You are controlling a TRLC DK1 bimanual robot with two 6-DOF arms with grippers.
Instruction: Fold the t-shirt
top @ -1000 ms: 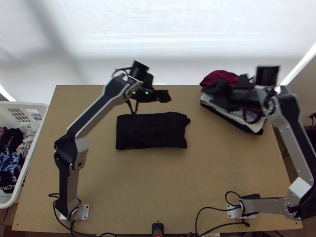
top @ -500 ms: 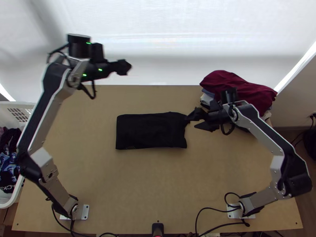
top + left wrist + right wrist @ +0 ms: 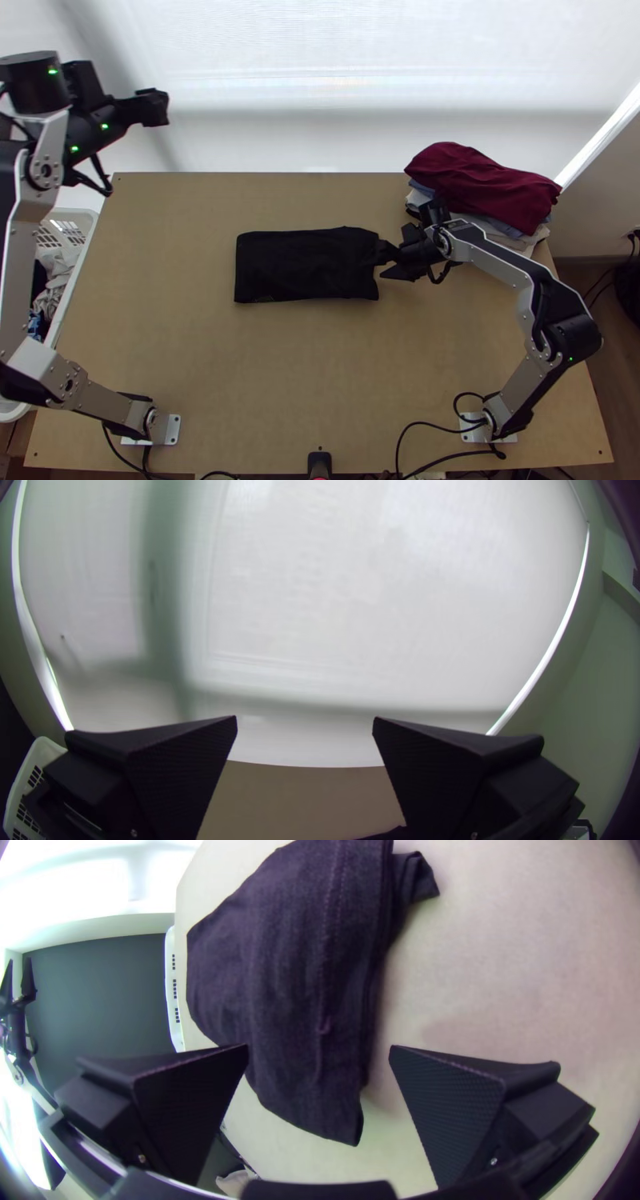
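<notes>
In the top view the black t-shirt (image 3: pixel 300 266) lies folded into a flat rectangle near the table's middle. At its right end is my right gripper (image 3: pixel 389 262), one finger over the shirt's edge. From the right wrist view, the right gripper (image 3: pixel 319 1048) is open, with the shirt's dark layered end (image 3: pixel 300 967) before and between its fingers; I see no grip on the cloth. My left gripper (image 3: pixel 156 108) hangs beyond the table's far left, away from the shirt. The left wrist view has this left gripper (image 3: pixel 305 720) open, nothing between its fingers.
A stack of folded clothes with a dark red one (image 3: pixel 480 186) on top stands at the table's far right corner. Beside the table's left edge is a white basket (image 3: pixel 78 276) of clothes. Bare tabletop (image 3: pixel 280 376) lies nearer than the shirt.
My left arm has swung left, from above the shirt's far side to beyond the far left corner. The right gripper has come from the clothes stack to the shirt's right end.
</notes>
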